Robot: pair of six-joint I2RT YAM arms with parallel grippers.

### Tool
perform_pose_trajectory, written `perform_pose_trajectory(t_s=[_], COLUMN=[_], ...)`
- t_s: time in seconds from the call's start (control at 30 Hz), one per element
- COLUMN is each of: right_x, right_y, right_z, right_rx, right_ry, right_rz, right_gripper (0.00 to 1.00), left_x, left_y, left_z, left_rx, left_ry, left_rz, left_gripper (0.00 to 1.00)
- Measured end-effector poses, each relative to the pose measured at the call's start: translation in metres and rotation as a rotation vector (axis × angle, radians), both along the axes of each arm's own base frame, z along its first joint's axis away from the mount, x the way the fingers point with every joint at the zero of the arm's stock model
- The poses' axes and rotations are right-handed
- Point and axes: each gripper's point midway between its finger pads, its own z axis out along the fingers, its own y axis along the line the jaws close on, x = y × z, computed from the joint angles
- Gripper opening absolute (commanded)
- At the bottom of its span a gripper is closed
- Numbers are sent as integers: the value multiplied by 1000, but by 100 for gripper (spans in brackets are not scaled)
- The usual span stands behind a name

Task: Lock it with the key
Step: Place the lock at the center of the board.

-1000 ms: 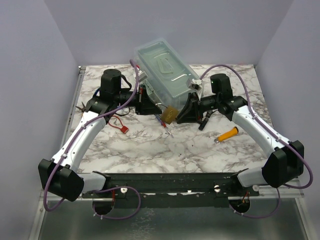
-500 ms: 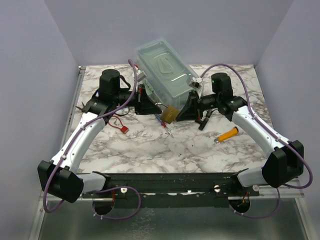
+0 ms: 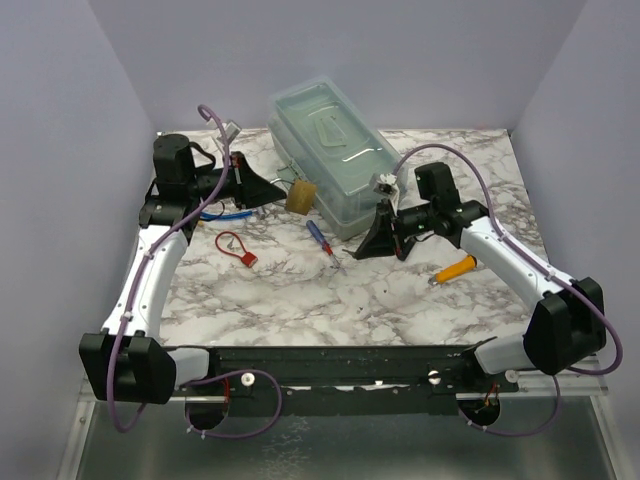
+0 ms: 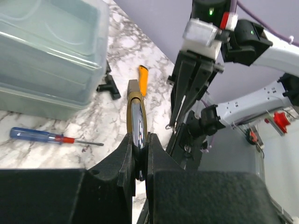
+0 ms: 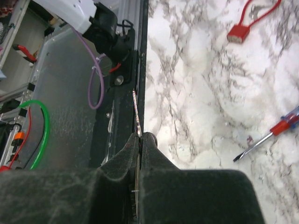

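Note:
The lock [image 3: 300, 196], small and brass-gold, hangs above the table just left of the clear box, with my left gripper [image 3: 278, 190] shut on it. The left wrist view shows it edge-on, its brass body [image 4: 132, 100] rising from the shut fingertips [image 4: 138, 142]. My right gripper [image 3: 364, 248] is about a hand's width to the right of the lock, apart from it. That gripper [image 5: 141, 136] is shut on the key [image 5: 136, 114], a thin metal blade sticking out past the fingertips. The key [image 4: 180, 109] also shows from the left wrist.
A clear plastic box [image 3: 330, 150] stands at the back centre. A blue-and-red screwdriver [image 3: 320, 238] lies between the arms, a red looped tag [image 3: 237, 248] to its left, and an orange tool handle [image 3: 455, 269] under the right arm. A small black part [image 4: 108, 86] lies by the box.
My left arm has swung left and back, carrying the lock away from the right gripper. The right gripper has closed on the key and drawn slightly toward me.

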Motion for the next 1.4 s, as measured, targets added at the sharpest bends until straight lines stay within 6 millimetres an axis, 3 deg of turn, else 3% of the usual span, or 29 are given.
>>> perform_pose_trajectory(t_s=[0.17,0.37,0.63,0.77,0.87,0.97,1.4], right_x=[-2,5,15,18,19,20,18], right_y=[-4,-5,8,17,23,27,39], right_z=[-26,-31,-34,-37,-43,-49,-58], right_rx=[-58,-81,-106,-115,-125,-135,-142], right_ry=[35,17,-68,-105,-117,-125,-174], right_rz=[-14,-40,-74,-76,-71,-65,-30], right_gripper=[0,0,0,0,0,0,0], left_x=[20,30,5,-10,-23,-34,-48], left_y=[33,79,89,103,115,124,137], left_z=[-5,-45,-113,-160,-183,-195,-232], left_rx=[-14,36,198,359,472,559,675], left_ry=[37,165,383,498,530,547,549], left_rz=[116,275,314,303,278,237,35], left_gripper=[0,0,0,0,0,0,0])
